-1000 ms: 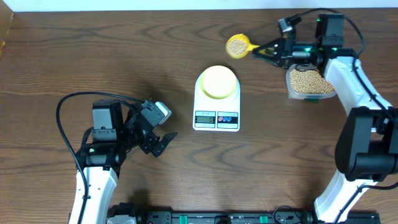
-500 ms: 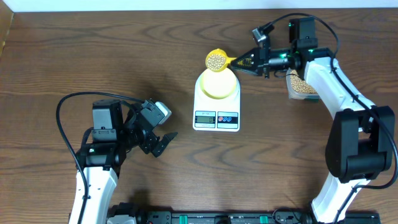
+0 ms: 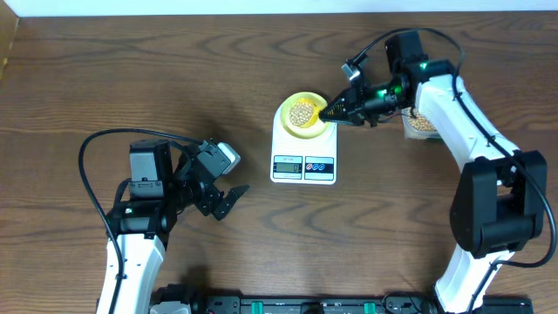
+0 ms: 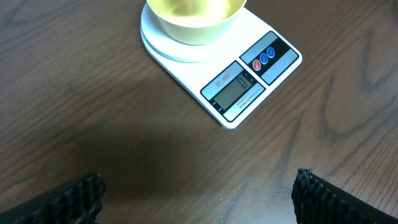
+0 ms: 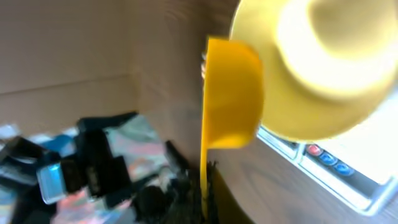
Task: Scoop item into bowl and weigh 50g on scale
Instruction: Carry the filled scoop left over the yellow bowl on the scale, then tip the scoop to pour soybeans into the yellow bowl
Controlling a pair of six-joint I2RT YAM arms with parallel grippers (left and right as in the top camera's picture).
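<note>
R jaws pressed shut on the handle of the yellow scoop [image 3: 326,111], just off the scale's [image 3: 303,164] back-right corner. Scoop head reaches out from the jaws over the bowl [image 3: 289,124], which sits on the scale's round top. In R wrist cam the scoop is turned on edge, right beside the bowl rim. Beans [image 3: 302,111] show inside the yellow ring atop the scale, a short way ahead of the jaw tips; can't tell if they're in scoop or bowl. More beans in the clear tub [image 3: 420,125], right of the scale, behind the R arm. L jaws spread wide, nothing btwn them, front-left of the scale, well apart, over the counter [image 3: 174,87]. Scale display digits unreadable from L wrist cam
</note>
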